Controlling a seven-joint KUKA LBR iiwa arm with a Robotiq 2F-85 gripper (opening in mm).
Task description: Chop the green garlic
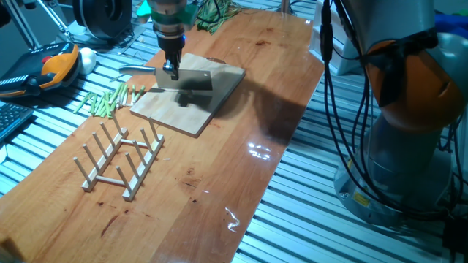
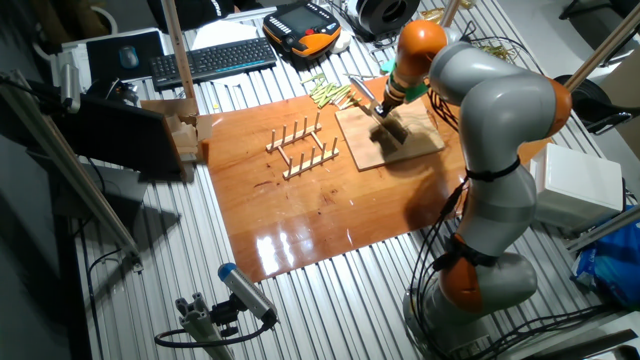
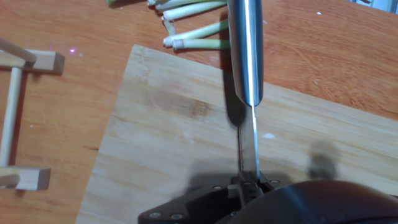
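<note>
You work on a varnished wooden tabletop (image 1: 241, 168) that lies on a bench of slotted aluminium rails. It is glossy enough to throw back the lamps. The arm (image 2: 500, 110) stands on the rails at the table's side, with black cables hanging down it.

In one fixed view, the cutting board (image 1: 186, 109) sits at the table's 12 o'clock end. A wooden peg rack (image 1: 121, 157) is at the board's 7 o'clock, and a heap of green sticks (image 1: 110, 98) is at its 9 o'clock. An orange teach pendant (image 1: 51, 66) lies off the table beyond the heap, and a bunch of dark-green stalks (image 1: 216, 11) lies past the board at 12 o'clock.

Only the other fixed view gives you the keyboard (image 2: 210, 60) and the arm's full height.

Only the hand view shows you the knife (image 3: 247, 56) edge-on. Its steel handle points to 12 o'clock and its thin blade runs down into the gripper (image 3: 250, 182), whose jaws are clamped together on it.

The green garlic (image 3: 267, 135) shows there as several stalks with whitish ends on the table, just beside the handle at its 9 o'clock. It is big enough to find in either fixed view.

Any lettering on the pendant and keyboard is too small for you to read.
</note>
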